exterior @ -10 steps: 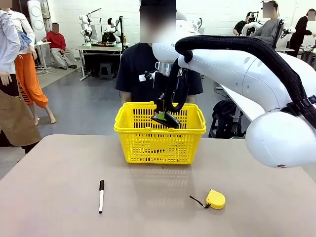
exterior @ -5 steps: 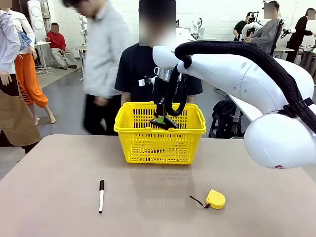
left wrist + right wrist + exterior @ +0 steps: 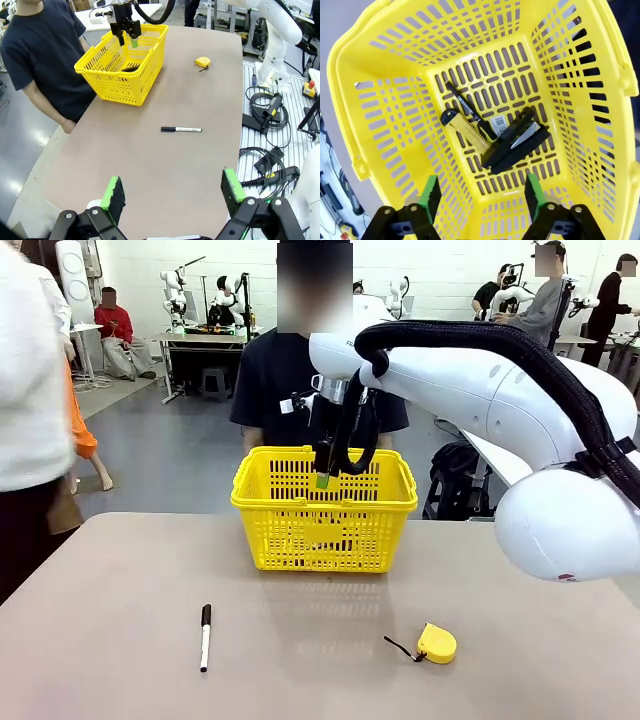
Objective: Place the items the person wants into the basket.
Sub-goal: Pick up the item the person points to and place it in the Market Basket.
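The right hand [image 3: 322, 478] hangs over the middle of the basket [image 3: 324, 502], at the height of its rim, with its 2 black fingers pointing down and spread apart, holding nothing. In the right wrist view the same hand [image 3: 482, 192] looks straight into the basket [image 3: 380, 130], and its green pads [image 3: 429, 196] stand wide on both sides of the floor below.

The basket is bright yellow plastic, with lattice walls of long slots and a smooth thick rim. On its slotted floor lie 3 things close together. The black stapler [image 3: 516, 140] is a long blocky shape with a shiny metal strip, and it lies at a slant. The utility knife [image 3: 462, 128], yellow with black parts, lies just beside it and touches it at one end. The thin black pen [image 3: 465, 108] lies along the knife, on the side towards the stapler.

The left hand [image 3: 172, 192] is above the near end of the surface [image 3: 100, 640], also with fingers wide apart and empty.

The surface is a smooth, matt, grey-brown top. On it, well apart from the basket, lie a white marker [image 3: 205, 637] with a black cap and a small rounded yellow tape measure [image 3: 435, 643] with a black cord.

The person [image 3: 290, 380] in a dark T-shirt stands just behind the basket.
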Controlling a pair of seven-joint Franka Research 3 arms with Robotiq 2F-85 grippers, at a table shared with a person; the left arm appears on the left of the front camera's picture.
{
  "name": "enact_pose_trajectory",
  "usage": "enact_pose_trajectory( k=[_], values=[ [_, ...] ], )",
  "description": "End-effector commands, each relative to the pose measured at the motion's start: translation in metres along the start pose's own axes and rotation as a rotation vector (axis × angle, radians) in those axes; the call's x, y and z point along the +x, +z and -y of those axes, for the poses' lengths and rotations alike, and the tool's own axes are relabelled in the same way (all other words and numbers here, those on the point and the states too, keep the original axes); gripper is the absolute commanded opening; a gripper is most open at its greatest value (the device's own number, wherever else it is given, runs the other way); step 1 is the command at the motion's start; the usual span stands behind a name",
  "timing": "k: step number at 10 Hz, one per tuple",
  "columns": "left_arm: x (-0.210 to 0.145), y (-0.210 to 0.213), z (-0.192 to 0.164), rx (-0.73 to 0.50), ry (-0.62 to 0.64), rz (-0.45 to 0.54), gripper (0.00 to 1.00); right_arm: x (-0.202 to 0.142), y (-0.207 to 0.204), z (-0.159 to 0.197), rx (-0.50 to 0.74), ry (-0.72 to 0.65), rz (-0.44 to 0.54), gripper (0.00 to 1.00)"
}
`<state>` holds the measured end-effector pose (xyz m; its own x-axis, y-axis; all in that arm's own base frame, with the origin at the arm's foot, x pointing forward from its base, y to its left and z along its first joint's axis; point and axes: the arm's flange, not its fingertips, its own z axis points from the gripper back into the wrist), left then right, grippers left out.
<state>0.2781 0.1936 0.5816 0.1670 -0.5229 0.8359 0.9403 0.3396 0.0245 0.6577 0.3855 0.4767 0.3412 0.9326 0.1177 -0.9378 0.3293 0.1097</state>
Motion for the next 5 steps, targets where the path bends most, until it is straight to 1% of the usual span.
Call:
enact_pose_trajectory(
  k=[1,3,4,5],
  values=[
    [0.000,0.002,0.000,-0.001,-0.020,0.015,1.00,-0.008,0.002,-0.007,0.019,0.014,0.014,1.00],
    [0.000,0.002,0.000,-0.001,-0.020,0.015,1.00,-0.010,0.010,-0.014,0.016,-0.001,0.008,1.00],
    [0.000,0.002,0.000,-0.001,-0.020,0.015,1.00,-0.023,0.029,-0.033,-0.029,-0.002,-0.001,1.00],
    [0.000,0.002,0.000,-0.001,-0.020,0.015,1.00,-0.046,0.063,-0.058,-0.063,-0.034,0.017,1.00]
  ],
)
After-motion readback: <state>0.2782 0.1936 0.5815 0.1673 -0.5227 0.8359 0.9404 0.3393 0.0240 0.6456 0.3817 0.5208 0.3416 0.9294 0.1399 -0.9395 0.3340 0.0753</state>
